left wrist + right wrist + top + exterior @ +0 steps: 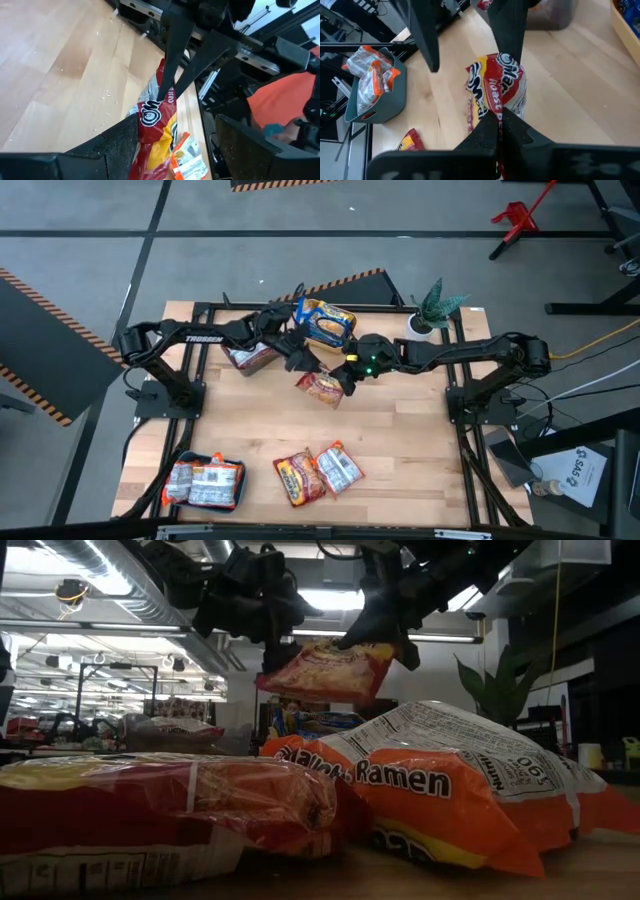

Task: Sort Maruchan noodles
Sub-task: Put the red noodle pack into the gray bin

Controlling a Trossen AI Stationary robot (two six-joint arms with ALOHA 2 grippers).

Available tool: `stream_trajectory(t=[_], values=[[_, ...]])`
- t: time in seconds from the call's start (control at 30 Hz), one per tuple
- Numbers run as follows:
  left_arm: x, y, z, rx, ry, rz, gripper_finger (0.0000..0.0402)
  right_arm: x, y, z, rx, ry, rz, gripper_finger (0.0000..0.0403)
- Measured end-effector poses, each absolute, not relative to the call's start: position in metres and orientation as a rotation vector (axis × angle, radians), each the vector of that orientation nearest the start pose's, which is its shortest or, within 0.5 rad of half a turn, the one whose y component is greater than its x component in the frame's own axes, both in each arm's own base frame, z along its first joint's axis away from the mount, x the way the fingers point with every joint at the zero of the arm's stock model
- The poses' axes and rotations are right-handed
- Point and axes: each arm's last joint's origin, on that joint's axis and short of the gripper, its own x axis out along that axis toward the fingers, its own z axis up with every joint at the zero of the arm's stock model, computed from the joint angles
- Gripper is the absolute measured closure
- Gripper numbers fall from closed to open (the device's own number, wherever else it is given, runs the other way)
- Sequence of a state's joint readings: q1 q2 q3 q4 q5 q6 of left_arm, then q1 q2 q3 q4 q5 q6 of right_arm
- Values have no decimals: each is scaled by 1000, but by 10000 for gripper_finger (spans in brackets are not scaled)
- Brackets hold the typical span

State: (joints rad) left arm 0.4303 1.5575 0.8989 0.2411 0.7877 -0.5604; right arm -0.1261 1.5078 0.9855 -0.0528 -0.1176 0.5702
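Note:
An orange-red Maruchan packet (322,388) hangs above the table's middle; it also shows in the low view (325,670). My right gripper (346,374) is shut on it. My left gripper (300,362) is open. Its two fingers stand either side of the packet's other end (157,125); I cannot tell whether they touch it. Two loose packets (300,478) (340,467) lie flat near the front edge. A teal bin (168,498) at front left holds silver-white packets. A yellow bin (345,330) at the back holds blue-yellow packets. A grey bin (236,362) holds reddish packets. My right gripper pinches the packet's end edge (496,106) between its two shut fingers, slanting down from the table's right. The packet is lifted clear of the table and reaches away from the fingers toward my left gripper, tilted.
A potted plant (432,310) stands at the back right corner. The dark frame rails (455,395) run along the table's sides. Bare wood (400,440) lies at the front right and around the middle.

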Motion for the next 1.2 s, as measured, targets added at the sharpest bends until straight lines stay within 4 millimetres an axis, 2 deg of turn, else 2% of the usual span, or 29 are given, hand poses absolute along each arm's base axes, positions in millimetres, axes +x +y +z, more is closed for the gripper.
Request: stream_trajectory(t=[0.1, 0.3, 0.47, 0.97, 1.2], values=[[305, 120, 227, -766, 451, -232, 147, 324, -37, 244, 634, 559, -157, 403], [297, 137, 225, -782, 440, -164, 147, 325, -36, 245, 642, 563, -133, 403], [294, 141, 225, -803, 448, -197, 146, 325, -36, 245, 642, 560, -132, 403], [311, 103, 225, -664, 464, -245, 146, 328, -37, 250, 627, 500, -129, 403], [315, 96, 223, -676, 473, -226, 151, 330, -37, 258, 621, 483, -115, 403]])
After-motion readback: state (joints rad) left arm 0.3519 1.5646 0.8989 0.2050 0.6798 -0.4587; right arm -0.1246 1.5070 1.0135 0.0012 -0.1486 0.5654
